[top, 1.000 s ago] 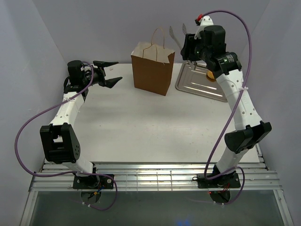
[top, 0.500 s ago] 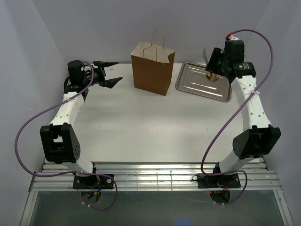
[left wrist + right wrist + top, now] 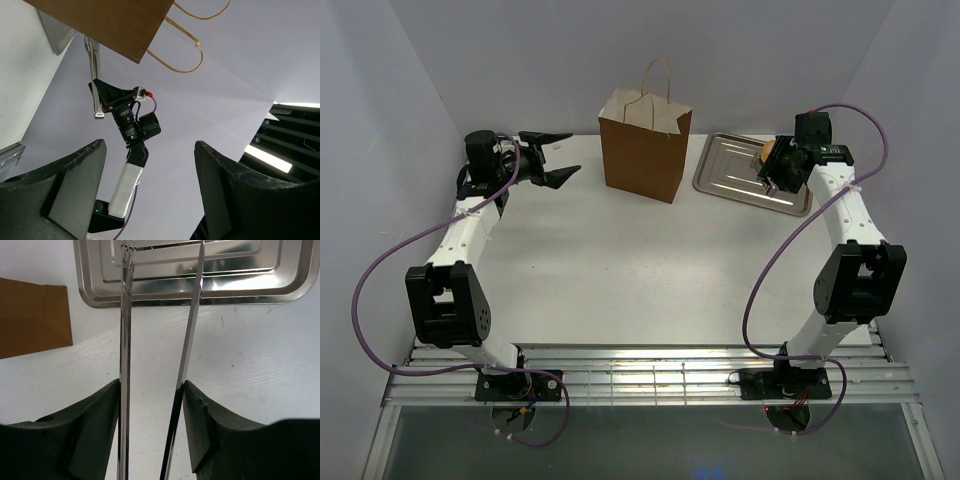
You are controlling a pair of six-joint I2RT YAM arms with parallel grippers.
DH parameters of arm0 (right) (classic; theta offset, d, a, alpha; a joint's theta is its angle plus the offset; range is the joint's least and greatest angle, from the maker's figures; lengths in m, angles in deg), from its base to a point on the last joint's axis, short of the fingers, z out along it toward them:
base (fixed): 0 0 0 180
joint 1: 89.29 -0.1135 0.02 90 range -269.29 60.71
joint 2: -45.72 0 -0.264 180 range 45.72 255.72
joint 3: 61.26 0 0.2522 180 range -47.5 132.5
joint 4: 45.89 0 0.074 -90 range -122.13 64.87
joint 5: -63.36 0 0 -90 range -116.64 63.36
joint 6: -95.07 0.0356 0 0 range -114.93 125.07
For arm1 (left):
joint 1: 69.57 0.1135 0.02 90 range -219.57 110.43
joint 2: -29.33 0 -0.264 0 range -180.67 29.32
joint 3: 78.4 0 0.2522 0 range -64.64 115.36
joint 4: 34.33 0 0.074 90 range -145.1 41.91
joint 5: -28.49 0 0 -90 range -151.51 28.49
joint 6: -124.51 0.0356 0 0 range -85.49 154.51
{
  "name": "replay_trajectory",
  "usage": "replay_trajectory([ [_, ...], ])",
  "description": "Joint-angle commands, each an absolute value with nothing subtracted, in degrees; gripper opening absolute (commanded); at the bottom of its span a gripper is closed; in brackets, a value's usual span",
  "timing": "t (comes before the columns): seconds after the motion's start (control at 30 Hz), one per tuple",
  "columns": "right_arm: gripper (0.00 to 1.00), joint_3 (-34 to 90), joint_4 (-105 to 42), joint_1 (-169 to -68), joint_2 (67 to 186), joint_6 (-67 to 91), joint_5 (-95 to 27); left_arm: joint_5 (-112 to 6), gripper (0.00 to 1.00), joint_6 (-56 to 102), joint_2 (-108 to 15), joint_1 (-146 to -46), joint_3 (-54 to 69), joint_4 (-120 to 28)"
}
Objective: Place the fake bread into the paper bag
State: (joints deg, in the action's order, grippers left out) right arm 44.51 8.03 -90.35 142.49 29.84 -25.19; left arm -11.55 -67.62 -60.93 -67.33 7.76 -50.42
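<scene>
The right gripper [image 3: 780, 168] has dropped from beside the paper bag [image 3: 642, 150] to the tray [image 3: 730, 175] at the far right corner, clenched on the tongs [image 3: 125, 340]; the left gripper [image 3: 552, 157] is released. The fake bread [image 3: 767, 152] lies there; thin tongs may let it slip

The white table [image 3: 650, 270] shows a faint wood grain in the right wrist view. A brown paper bag [image 3: 644, 150] stands upright on it near the middle of the far edge, with its handles up. To the right of the bag, toward the far right corner, a flat silver tray [image 3: 730, 168] lies on the surface, slightly askew to the far edge. Bag and tray are near each other but apart, with a strip of tabletop between them.
</scene>
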Motion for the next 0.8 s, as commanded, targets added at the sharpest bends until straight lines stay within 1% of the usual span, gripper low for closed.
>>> replay_trajectory([
  [0.0, 0.57, 45.2, 6.9, -90.0, 144.0, 30.3, -26.0, -11.8, 0.82, -67.9, -57.3, -67.5, 6.8, -49.2],
  [0.47, 0.64, 49.9, 9.8, -88.0, 152.4, 28.4, -23.0, -11.7, 0.82, -70.3, -56.0, -66.0, 3.5, -45.5],
  [0.77, 0.64, 54.7, 9.8, -87.5, 157.2, 26.2, -22.9, -11.8, 0.82, -71.6, -57.2, -65.5, 3.8, -43.3],
])
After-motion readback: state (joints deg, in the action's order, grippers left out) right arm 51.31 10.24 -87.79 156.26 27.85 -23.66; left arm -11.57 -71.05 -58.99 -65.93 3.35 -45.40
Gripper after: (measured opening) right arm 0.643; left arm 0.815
